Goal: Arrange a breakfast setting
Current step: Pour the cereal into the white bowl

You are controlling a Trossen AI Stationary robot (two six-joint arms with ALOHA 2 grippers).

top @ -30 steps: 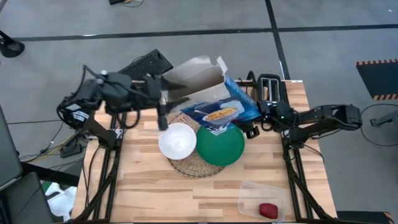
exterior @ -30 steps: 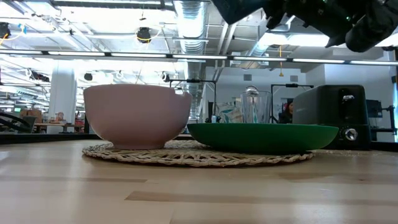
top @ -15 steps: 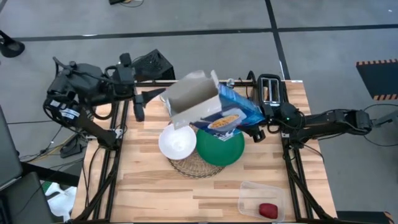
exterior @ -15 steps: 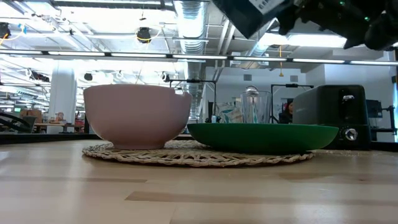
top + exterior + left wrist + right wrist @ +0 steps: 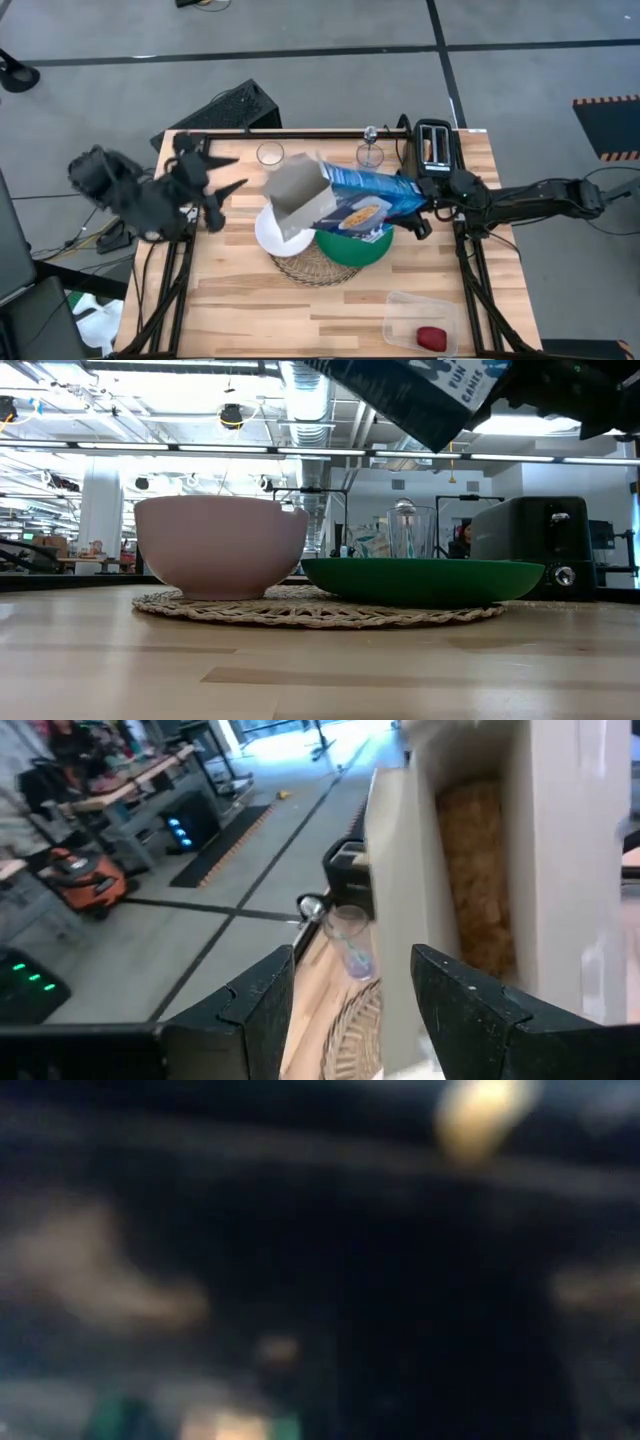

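The blue-and-white cereal box (image 5: 350, 195) hangs tilted above the table, with my right gripper (image 5: 420, 200) shut on its right end. Its open top (image 5: 295, 195) is over the white bowl (image 5: 268, 232); cereal shows inside the box (image 5: 470, 870). The bowl and the green plate (image 5: 355, 248) rest on the round woven mat (image 5: 305, 268). My left gripper (image 5: 225, 175) stands open at the table's left side, apart from the box. Two clear glasses (image 5: 270, 153) (image 5: 370, 155) stand at the far edge. The red apple (image 5: 432, 337) lies in a clear tub. Bagel and spoon are out of view. My right gripper holds the cereal box by its closed bottom end (image 5: 405, 192), coming in about level from the table's right side. The box is lifted clear and tilted, its open top toward the left over the bowl. The place where the fingers meet the box is too dark to make out.
A black toaster (image 5: 435, 145) stands at the far right, close behind my right arm. The clear plastic tub (image 5: 420, 320) sits at the near right corner. Bare wood lies along the near edge (image 5: 250, 320) and on the left side.
My left gripper has drawn back from the box's open end toward the table's left edge and turned. The box, in my right gripper, has swung toward the near side and sunk, so its open top now hangs over the bowl instead of beyond the mat.
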